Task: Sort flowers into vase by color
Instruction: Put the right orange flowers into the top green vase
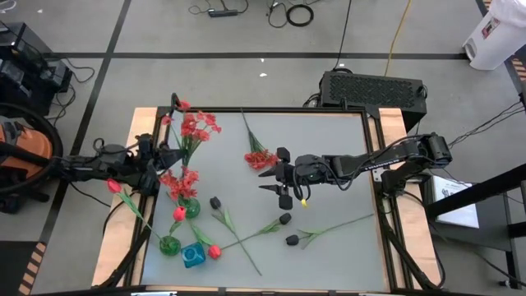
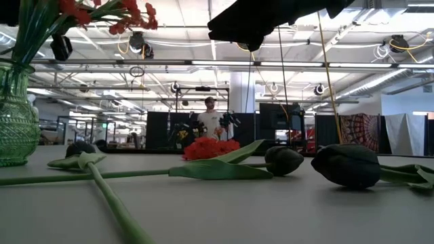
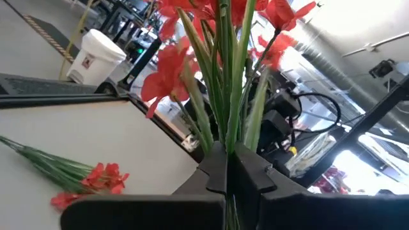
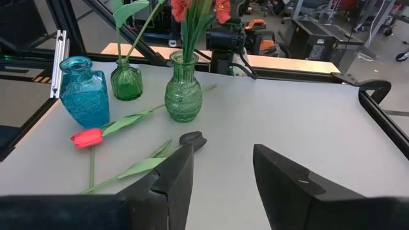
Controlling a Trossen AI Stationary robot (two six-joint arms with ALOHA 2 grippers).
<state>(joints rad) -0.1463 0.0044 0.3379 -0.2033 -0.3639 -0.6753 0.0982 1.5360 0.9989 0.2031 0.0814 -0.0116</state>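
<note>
The counter carries 3 vases near its left edge. The red bunch is clamped by its stems in the left pincer, just above the green vase; it is best lowered straight, stems kept gathered, so the narrow neck is met cleanly. The right pincer hovers mid-counter with fingers apart, empty. Frilly red blooms top thin green stems; 3 black buds, a red tulip and another red cluster lie loose.

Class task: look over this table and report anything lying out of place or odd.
Several long-stemmed artificial flowers lie flat on the grey table instead of standing in vases: a frilly red cluster, black buds and a red tulip-like bud beside the blue glass vase.
</note>
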